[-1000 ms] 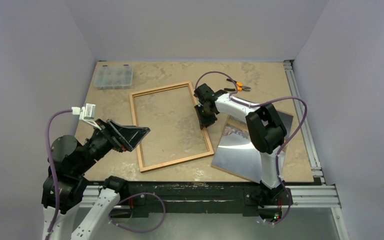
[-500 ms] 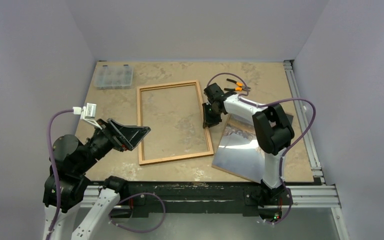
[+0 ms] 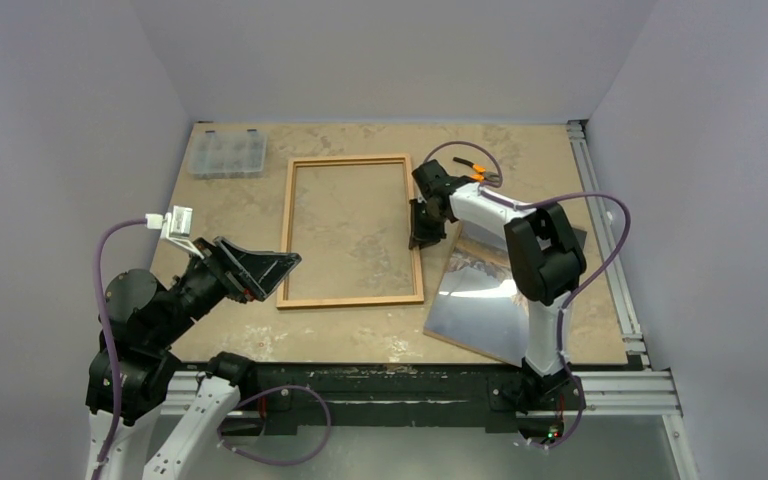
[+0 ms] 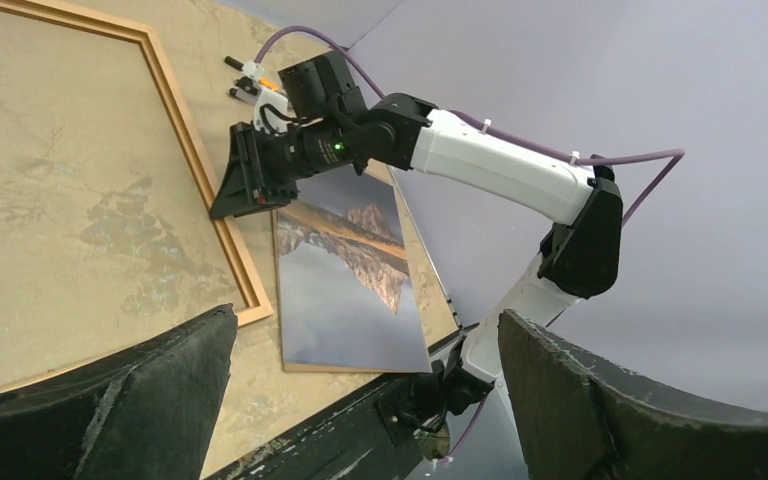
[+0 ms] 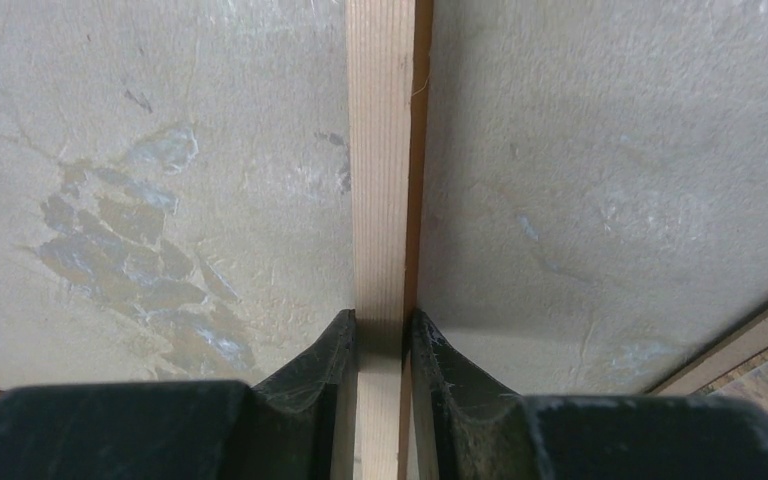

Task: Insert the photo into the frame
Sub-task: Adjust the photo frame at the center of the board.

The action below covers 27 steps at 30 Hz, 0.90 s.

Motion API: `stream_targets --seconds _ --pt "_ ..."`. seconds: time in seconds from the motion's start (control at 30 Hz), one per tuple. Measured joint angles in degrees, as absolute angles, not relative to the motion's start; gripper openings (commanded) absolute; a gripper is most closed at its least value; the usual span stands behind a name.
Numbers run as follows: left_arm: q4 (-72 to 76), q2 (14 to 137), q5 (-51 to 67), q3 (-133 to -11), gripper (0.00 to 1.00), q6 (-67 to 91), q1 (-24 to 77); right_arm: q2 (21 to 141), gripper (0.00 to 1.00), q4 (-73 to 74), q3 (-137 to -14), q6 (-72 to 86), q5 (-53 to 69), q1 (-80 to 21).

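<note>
The frame (image 3: 350, 300), thin light orange-brown wood, lies flat mid-table, square to the table edges. My right gripper (image 3: 422, 232) is shut on its right rail. In the right wrist view both fingers (image 5: 325, 360) pinch the rail (image 5: 385, 150) between them, with my right gripper (image 5: 383, 335) low over the table. The photo (image 3: 480, 300), a mountain mirrored in a lake, lies face up at the right front. It also shows in the left wrist view (image 4: 345, 290), beside the frame (image 4: 195, 170). My left gripper (image 3: 260, 270) is open and empty, raised at the left front.
A brown hardboard panel (image 4: 405, 240) lies under the photo, its edges showing. A clear plastic organiser box (image 3: 227, 153) sits at the back left. Orange-handled pliers (image 3: 480, 173) lie behind the right gripper. An aluminium rail (image 3: 605, 240) runs along the table's right edge.
My right gripper has turned the frame clockwise and slid it right and back, from tilted to square with the table. The left arm and the photo have not moved.
</note>
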<state>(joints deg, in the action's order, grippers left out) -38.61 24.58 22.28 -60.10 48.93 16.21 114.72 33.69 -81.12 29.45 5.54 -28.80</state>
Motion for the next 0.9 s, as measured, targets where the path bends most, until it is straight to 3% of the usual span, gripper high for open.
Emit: stream_targets --seconds 0.1,0.23,0.37,0.9 --pt "-38.6 24.6 22.3 -60.1 1.00 48.9 16.2 115.3 0.46 33.8 -82.1 29.1 5.6 -28.8" --pt "-38.1 24.7 22.3 -59.7 1.00 48.9 16.2 115.1 0.58 33.0 -82.3 28.4 6.7 -28.9" --pt "-37.7 24.8 22.3 -58.4 1.00 49.1 16.2 115.0 0.63 32.6 -82.2 27.9 7.0 -28.8" --pt "-36.5 24.9 22.3 -56.2 1.00 50.5 16.2 121.4 0.65 35.7 -92.4 22.0 7.1 -28.8"
